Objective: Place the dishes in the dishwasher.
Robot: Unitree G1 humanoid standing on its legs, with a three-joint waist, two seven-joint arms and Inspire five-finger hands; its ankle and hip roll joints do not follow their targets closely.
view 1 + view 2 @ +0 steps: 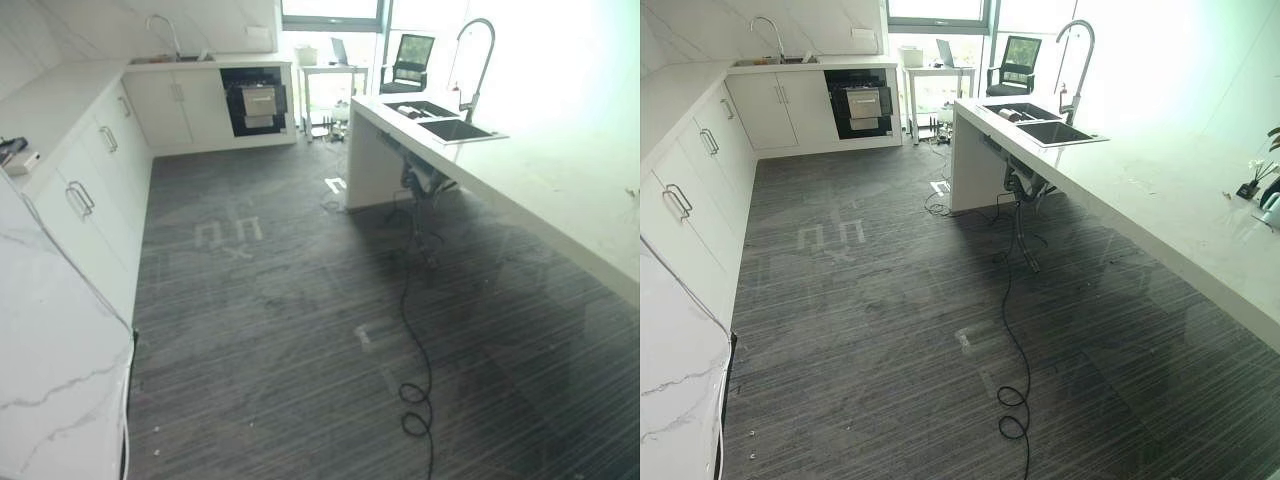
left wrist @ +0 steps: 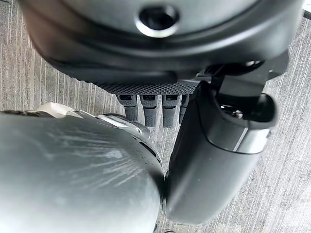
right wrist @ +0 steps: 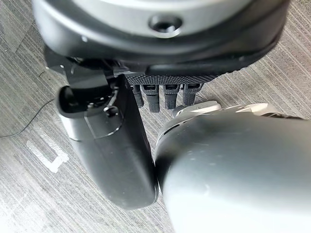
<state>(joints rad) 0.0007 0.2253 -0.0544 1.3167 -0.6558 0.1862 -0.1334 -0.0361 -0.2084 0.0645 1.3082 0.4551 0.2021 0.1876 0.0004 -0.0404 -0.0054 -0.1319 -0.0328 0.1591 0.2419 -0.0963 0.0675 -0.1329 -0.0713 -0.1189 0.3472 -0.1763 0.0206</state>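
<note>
Dishwasher: the dark built-in dishwasher [image 1: 256, 100] sits in the white cabinet run at the upper centre of the left eye view, below the far countertop; its front is black with a paler panel in the middle. Whether its door is ajar cannot be told from here.
Dishes: something small lies in the far basin of the sink [image 1: 1032, 116] on the long counter at upper right; too small to tell what it is.
Left hand: the left hand [image 2: 150, 109] hangs over the floor in its own wrist view, fingers straight and relaxed, holding nothing.
Right hand: the right hand [image 3: 165, 97] hangs likewise over the floor in its wrist view, fingers straight, released, empty.
Open room: a broad stretch of floor [image 1: 290, 330] runs from the lower frame up to the dishwasher, bounded by the cabinets [image 1: 95, 185] on the left edge and the long counter [image 1: 1160, 200] on the right.
Edges: the counter's straight white edge slants from upper centre to lower right; a white marble-veined panel [image 1: 50, 370] fills the lower left corner.
Materials: floor is dark grey with fine streaks and a faint sheen; pale tape marks [image 1: 228, 235] lie on it. Cabinets are smooth white with loop handles.
Fittings: a tall arched tap [image 1: 1078, 60] stands by the sink; a chair [image 1: 1013, 62] stands at the top centre.
</note>
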